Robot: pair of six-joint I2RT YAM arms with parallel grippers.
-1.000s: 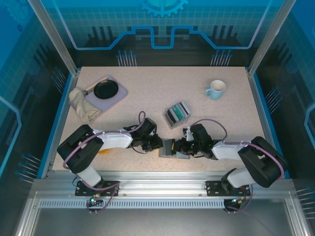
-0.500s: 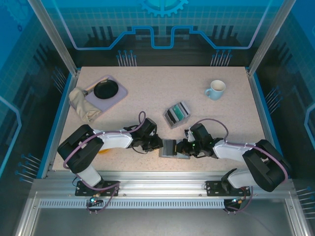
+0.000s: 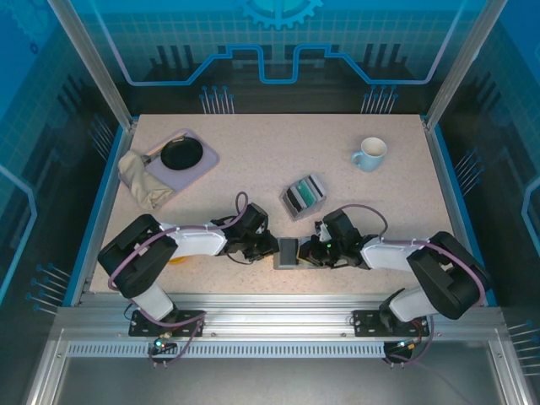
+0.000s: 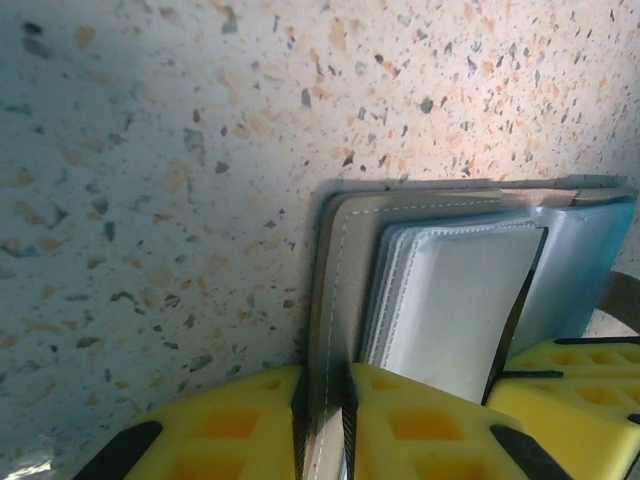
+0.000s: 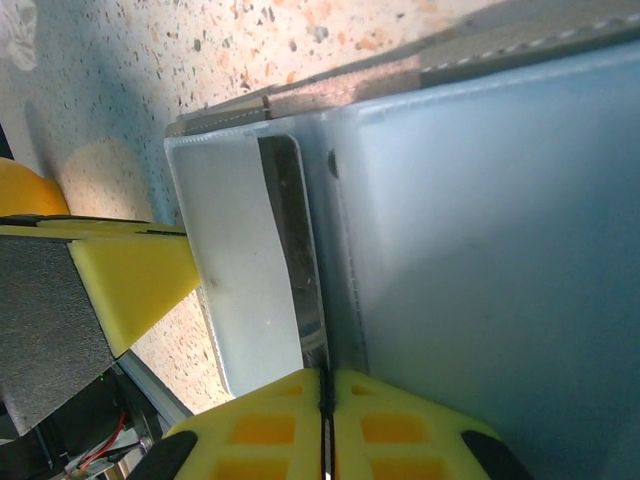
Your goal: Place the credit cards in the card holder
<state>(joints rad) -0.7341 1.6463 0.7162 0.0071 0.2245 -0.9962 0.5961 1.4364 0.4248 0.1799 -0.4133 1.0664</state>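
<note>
Two pinches meet at the flat grey folding card holder (image 3: 288, 252) at the speckled table's (image 3: 253, 169) near centre: left gripper (image 4: 325, 385) clamps its cover, right gripper (image 5: 323, 385) a dark card in its pocket. Likely light, floppy and slick; best gripped at the stitched edges.

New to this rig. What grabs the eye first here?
The open card holder at near centre, with grippers at both sides: the left fingers clamp its grey cover edge, and the right fingers pinch the edge of a thin dark card, mostly in the pocket. Just behind it sits a clear box holding teal cards. A mug stands at far right.
</note>
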